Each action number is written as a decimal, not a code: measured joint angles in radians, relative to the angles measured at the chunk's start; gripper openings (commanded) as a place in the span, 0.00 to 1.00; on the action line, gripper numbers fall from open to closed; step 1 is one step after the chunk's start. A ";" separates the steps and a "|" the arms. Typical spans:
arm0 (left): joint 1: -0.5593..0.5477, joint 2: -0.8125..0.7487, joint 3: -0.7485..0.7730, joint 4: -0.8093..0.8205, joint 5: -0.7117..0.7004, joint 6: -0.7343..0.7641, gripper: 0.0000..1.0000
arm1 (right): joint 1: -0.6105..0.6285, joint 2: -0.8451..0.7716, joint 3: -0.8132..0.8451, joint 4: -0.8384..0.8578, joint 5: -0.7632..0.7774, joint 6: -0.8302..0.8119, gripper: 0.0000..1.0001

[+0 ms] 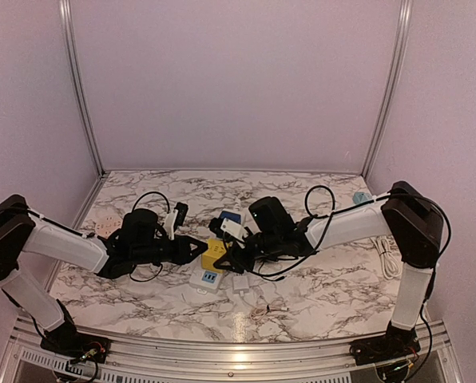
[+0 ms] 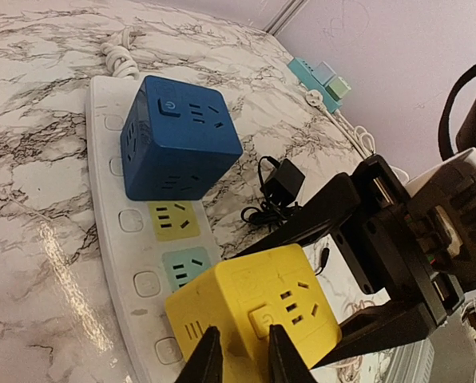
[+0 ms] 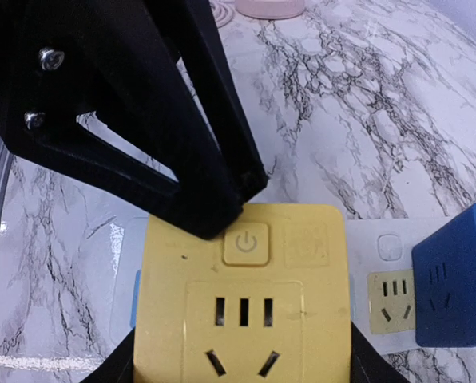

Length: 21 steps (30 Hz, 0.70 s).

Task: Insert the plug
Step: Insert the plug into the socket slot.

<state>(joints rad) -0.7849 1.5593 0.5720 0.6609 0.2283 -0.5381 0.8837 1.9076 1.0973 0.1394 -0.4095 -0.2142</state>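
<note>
The right jaws clamp the yellow cube adapter [image 2: 238, 299]; the left jaws, nearly closed and empty, touch it. Press squarely into the power strip [image 2: 106, 183] beneath.

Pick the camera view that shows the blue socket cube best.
Left wrist: the blue socket cube shows whole and close on the white power strip. Right wrist crops it at the frame edge; top external gives only a small blue patch.

wide overhead; wrists apparently flank cube [image 2: 254, 307]
</note>
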 measured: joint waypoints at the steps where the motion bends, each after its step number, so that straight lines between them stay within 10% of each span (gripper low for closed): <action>1: 0.000 0.001 0.000 0.002 0.002 -0.002 0.18 | 0.000 0.000 0.000 -0.001 0.003 -0.002 0.00; 21: -0.021 0.079 -0.028 0.153 -0.062 -0.044 0.04 | 0.020 0.025 -0.023 0.051 0.031 -0.018 0.00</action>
<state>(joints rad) -0.8055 1.6386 0.5438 0.8139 0.1665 -0.5819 0.9039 1.9327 1.0748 0.1902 -0.3790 -0.2317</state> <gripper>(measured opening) 0.047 0.557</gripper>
